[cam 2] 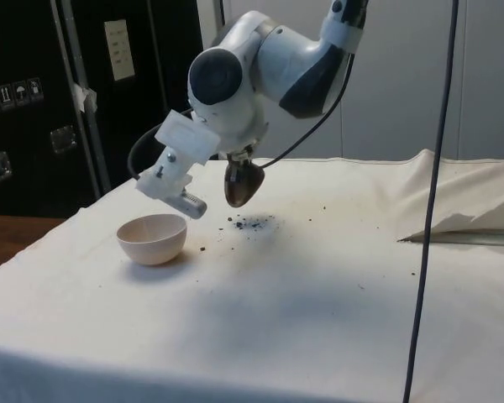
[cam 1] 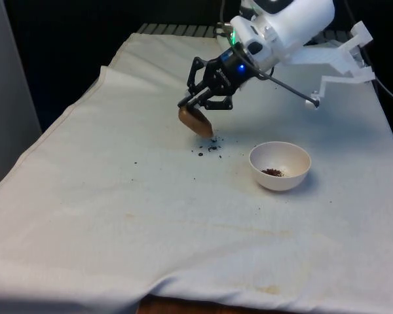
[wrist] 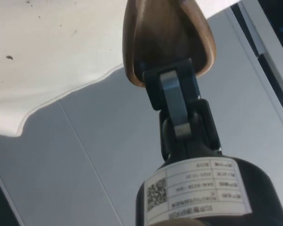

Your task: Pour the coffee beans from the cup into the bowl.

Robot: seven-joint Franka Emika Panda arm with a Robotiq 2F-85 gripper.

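My gripper is shut on a brown wooden cup, held tipped over above the cloth with its mouth turned down towards the front view's right. Dark coffee beans lie spilled on the cloth just below the cup's mouth. The white bowl stands apart from them, further to the front view's right, with a small patch of beans at its bottom. In the side view the cup hangs over the spilled beans, beside the bowl. The wrist view shows one finger across the cup's rim.
A white cloth covers the table, with a few stray beans scattered on it and faint stains near the front edge. Its far corner is folded up in the side view. A thin black cable hangs down near the table.
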